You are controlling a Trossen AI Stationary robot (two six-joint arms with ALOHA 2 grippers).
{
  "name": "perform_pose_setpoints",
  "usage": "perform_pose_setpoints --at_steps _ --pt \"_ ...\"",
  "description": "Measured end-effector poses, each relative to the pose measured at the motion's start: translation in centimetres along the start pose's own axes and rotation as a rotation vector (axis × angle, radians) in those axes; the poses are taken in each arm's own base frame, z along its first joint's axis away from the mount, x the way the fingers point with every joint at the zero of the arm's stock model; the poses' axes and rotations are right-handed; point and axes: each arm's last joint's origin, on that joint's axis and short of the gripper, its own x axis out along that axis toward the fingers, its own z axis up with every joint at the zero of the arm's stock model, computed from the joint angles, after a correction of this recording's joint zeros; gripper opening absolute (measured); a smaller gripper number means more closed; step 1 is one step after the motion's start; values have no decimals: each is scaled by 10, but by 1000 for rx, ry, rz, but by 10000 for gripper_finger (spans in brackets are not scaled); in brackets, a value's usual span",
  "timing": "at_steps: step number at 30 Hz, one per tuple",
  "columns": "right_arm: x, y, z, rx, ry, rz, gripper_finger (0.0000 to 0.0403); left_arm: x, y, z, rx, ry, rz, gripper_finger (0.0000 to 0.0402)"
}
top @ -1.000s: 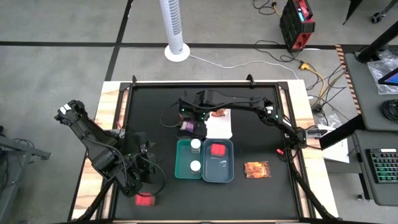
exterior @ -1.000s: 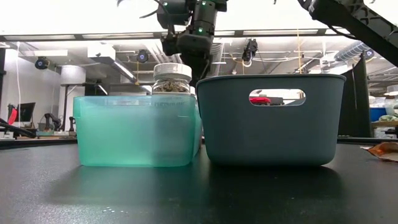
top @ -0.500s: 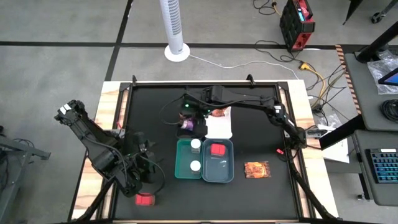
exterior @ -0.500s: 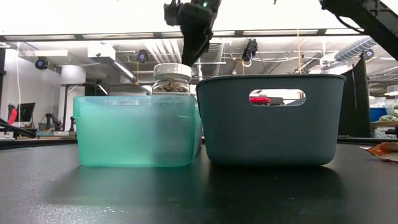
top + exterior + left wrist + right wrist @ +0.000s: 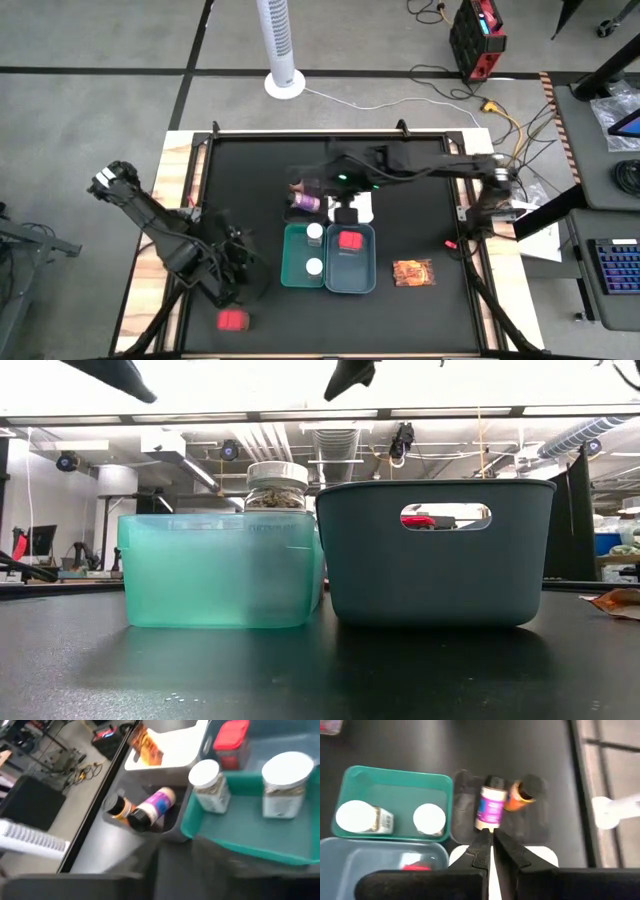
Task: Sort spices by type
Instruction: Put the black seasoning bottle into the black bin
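Note:
A purple bottle point(image 5: 491, 806) and a brown-capped bottle point(image 5: 522, 790) lie on their sides in a clear tray point(image 5: 300, 190). Two white-capped jars point(image 5: 210, 785) point(image 5: 282, 782) stand in the teal tray point(image 5: 290, 262). A red box point(image 5: 349, 240) sits in the grey-blue tray point(image 5: 352, 280). One orange packet point(image 5: 146, 745) lies in the white tray point(image 5: 175, 755); another point(image 5: 412, 272) lies on the table. A second red box point(image 5: 232, 320) lies near the front left. My right gripper point(image 5: 491, 840) hangs shut and empty above the white tray. My left gripper point(image 5: 236, 268) hovers left of the teal tray.
The four trays stand close together at the table's middle point(image 5: 220, 570) point(image 5: 435, 555). Bare black table lies around them, at the far side and the right. A white tower fan point(image 5: 280, 45) stands on the floor beyond the far edge.
My right gripper has risen from the clear tray and drawn back toward the table's right, leaving the purple bottle lying beside the brown-capped one. It has climbed almost out of the low view. My left arm has sunk a little and shifted toward the trays.

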Motion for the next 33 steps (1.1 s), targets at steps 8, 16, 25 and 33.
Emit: perform_pose_setpoints --at_steps 8,16,25,33 --pt "-18 11 -58 67 -187 -72 12 43 16 -2 -54 114 99 3" --pt "-28 13 -103 138 -333 -119 12 83 36 11 -22 172 -7 0" --pt "-13 17 -124 231 -357 -104 12 114 80 -1 -134 50 -314 0" --pt "19 20 -136 360 -269 -190 12 141 101 -36 -194 71 -213 0"
